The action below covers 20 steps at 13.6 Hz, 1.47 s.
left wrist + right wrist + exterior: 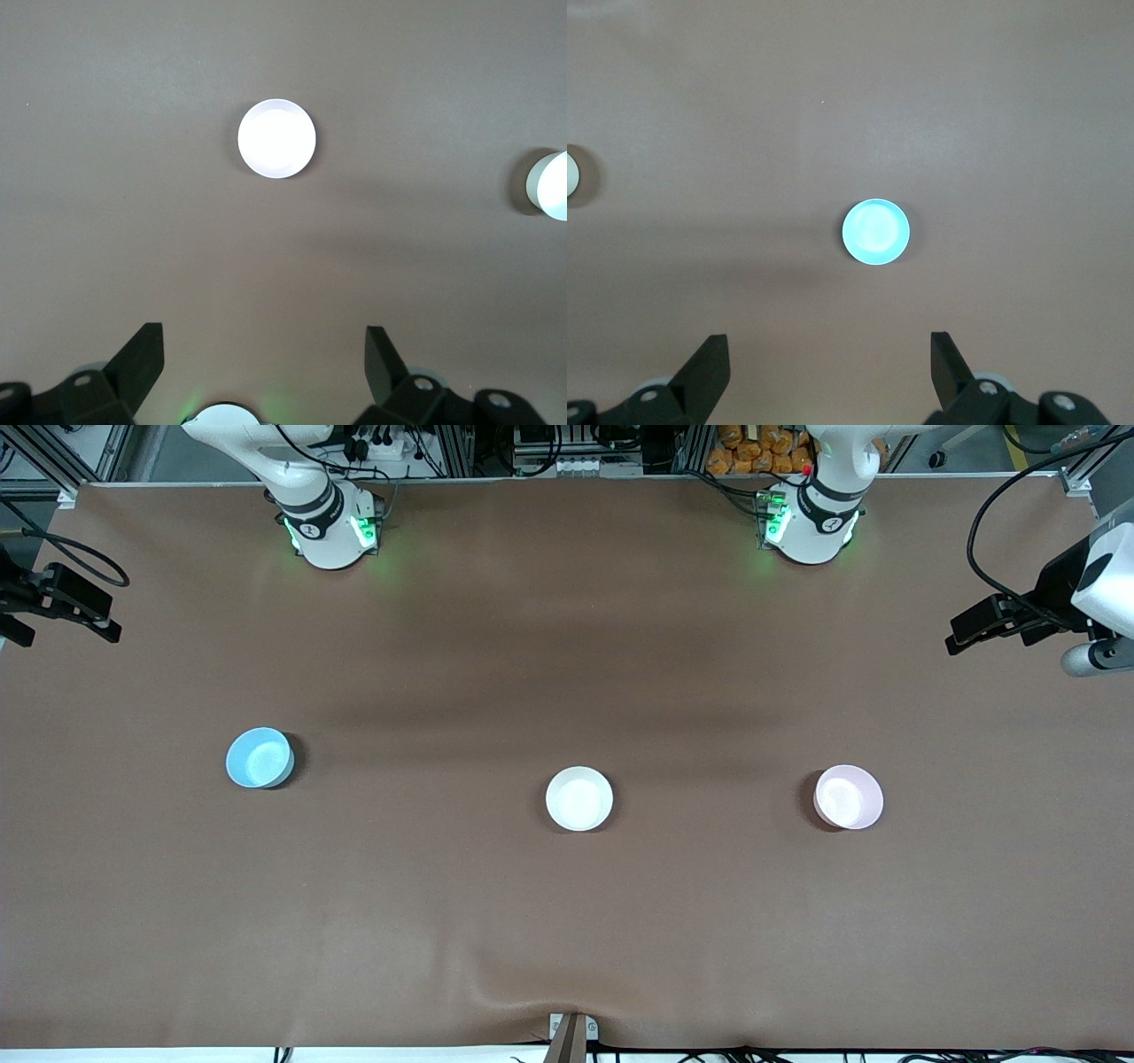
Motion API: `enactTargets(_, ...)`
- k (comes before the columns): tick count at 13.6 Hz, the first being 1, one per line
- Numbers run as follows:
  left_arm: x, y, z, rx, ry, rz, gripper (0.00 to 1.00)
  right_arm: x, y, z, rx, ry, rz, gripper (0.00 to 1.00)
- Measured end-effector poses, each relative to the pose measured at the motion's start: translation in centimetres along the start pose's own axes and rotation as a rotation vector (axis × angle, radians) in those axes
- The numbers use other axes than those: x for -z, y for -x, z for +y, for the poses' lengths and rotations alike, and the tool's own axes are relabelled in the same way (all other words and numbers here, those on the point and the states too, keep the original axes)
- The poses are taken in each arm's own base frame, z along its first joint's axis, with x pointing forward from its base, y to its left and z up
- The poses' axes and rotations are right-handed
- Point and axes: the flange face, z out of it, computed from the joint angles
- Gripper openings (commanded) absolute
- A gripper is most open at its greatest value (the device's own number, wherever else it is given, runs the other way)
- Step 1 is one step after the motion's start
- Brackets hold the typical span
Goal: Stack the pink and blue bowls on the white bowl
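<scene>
Three equal bowls stand apart in a row on the brown table (567,921). The white bowl (578,799) is in the middle. The pink bowl (849,797) is toward the left arm's end and the blue bowl (260,757) toward the right arm's end. My left gripper (263,341) hangs open and empty, high over the table by its base, looking down on the pink bowl (276,138), with the white bowl (551,184) at the picture's edge. My right gripper (828,350) is open and empty high above the blue bowl (875,232). Both grippers show in the front view.
The two arm bases (332,527) (811,522) stand at the table's back edge. My black grippers (66,602) (1019,620) reach in over both ends of the table. The brown cover has a wrinkle (532,992) near the front edge.
</scene>
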Motion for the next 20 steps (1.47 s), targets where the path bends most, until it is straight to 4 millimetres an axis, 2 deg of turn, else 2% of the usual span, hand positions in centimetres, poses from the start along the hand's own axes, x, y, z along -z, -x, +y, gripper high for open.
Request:
enactTargets(16, -0.4, -0.2, -0.1, 0.000, -0.009, -0.007, 1.00, 0.0, 0.0, 0.2, -0.006, 0.000, 0.000, 1.00)
enactTargets(20, -1.7, -1.0, -0.1, 0.001, -0.011, -0.029, 1.00, 0.0, 0.0, 0.2, -0.006, 0.000, 0.000, 1.00)
